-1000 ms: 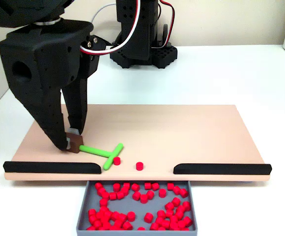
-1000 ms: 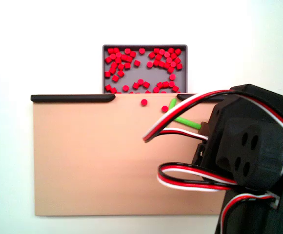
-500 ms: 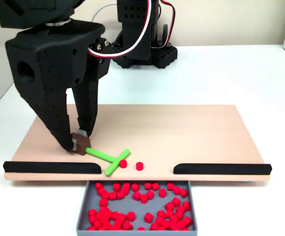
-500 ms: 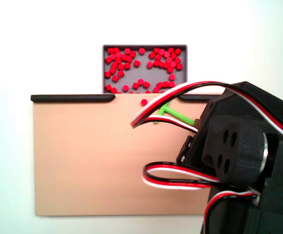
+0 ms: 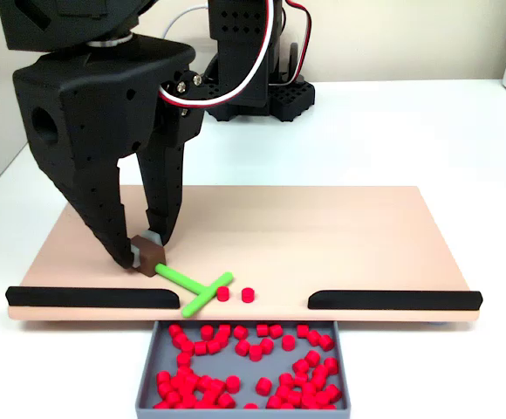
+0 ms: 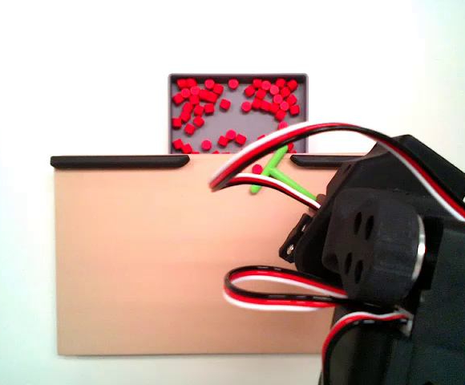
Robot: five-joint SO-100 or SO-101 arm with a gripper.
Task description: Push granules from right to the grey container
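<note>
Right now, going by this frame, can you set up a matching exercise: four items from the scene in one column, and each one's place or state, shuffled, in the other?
Items:
1. green pusher stick
2. grey container
3. black strips
4. gripper

Places or states:
A. along the near edge of the tan board, with a gap between them
B. below that gap, partly filled with red granules
C. shut on the stick's brown end block
D. lying on the board beside two loose granules

Pairs: 1-D, 2-B, 3-A, 4-C
</note>
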